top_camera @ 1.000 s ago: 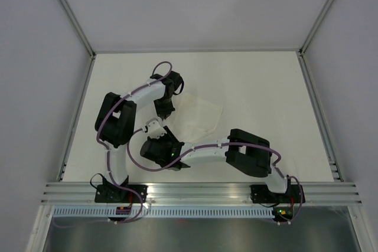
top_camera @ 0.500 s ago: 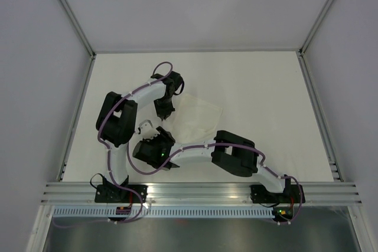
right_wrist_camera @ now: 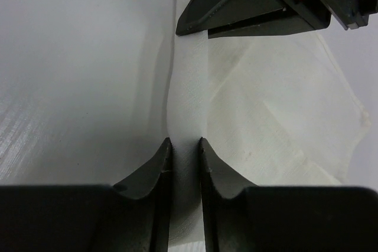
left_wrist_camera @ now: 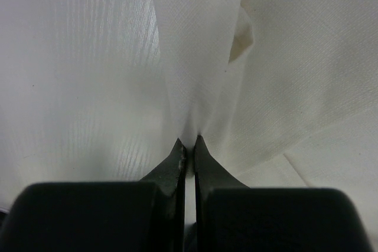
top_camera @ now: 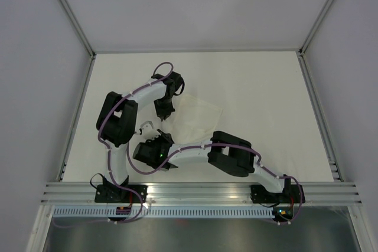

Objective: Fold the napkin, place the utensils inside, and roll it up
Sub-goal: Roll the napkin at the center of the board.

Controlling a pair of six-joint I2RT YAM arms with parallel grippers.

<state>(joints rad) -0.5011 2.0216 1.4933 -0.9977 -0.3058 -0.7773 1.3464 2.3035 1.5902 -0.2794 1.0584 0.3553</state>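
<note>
White worktop (top_camera: pixel 266 87) between pale grey walls, and the napkin (top_camera: pixel 199 116) lies rumpled a little left of its middle, well apart from every edge. My left hand (left_wrist_camera: pixel 189 143) is pinched tight on a raised fold at the napkin's left side. My right hand (right_wrist_camera: pixel 184 143) sits just nearer the front edge, its fingers narrow astride the same ridge of cloth; I cannot tell whether they grip it.
</note>
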